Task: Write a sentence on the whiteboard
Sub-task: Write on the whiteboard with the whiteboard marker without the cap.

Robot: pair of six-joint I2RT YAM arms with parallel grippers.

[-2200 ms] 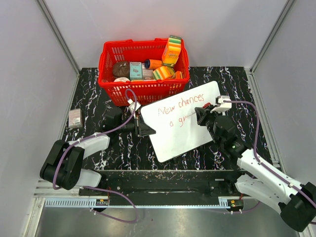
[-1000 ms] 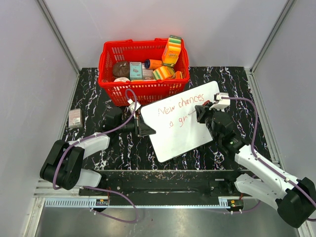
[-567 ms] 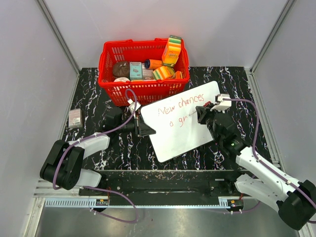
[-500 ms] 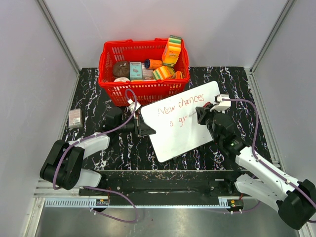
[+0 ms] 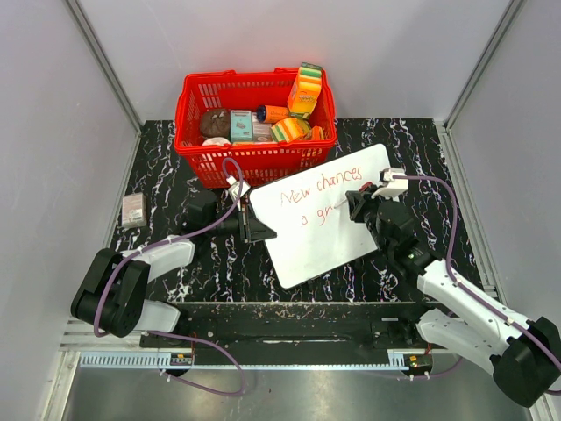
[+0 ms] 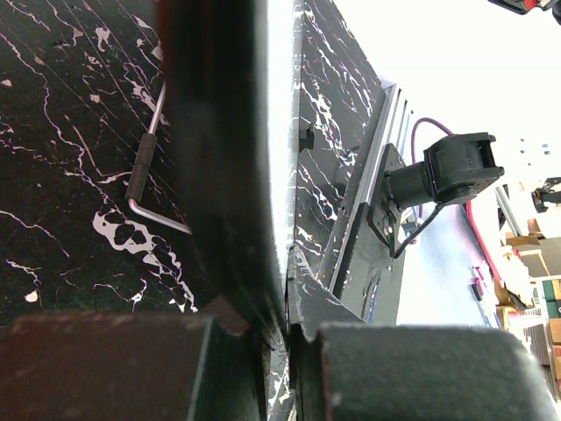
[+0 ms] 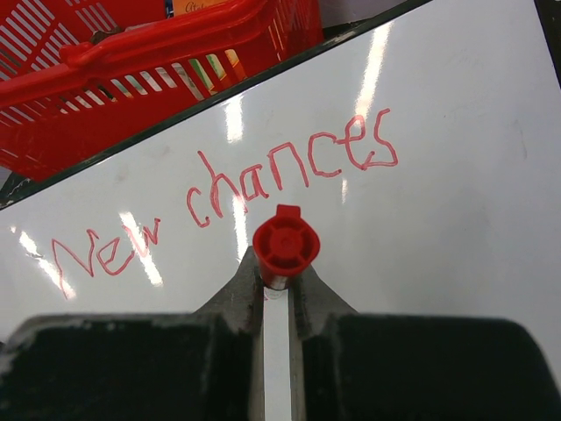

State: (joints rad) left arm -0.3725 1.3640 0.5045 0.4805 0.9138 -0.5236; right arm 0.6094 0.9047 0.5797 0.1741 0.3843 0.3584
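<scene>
The whiteboard (image 5: 342, 250) lies tilted on the black marbled table, its back edge raised. Red handwriting reads "New chances" (image 5: 314, 186) with "gr" (image 5: 323, 213) below it; the words also show in the right wrist view (image 7: 263, 189). My left gripper (image 5: 250, 224) is shut on the board's left edge, seen edge-on in the left wrist view (image 6: 279, 175). My right gripper (image 5: 355, 203) is shut on a red-capped marker (image 7: 285, 244), which points down at the board beside the second line. The marker tip is hidden.
A red basket (image 5: 254, 158) full of packages stands just behind the board. A small grey box (image 5: 133, 210) lies at the table's left edge. A bent metal stand wire (image 6: 149, 167) shows under the board. Grey walls enclose the table.
My right gripper with the marker has made small moves beside the "gr" on the second line. The left gripper and board have not moved.
</scene>
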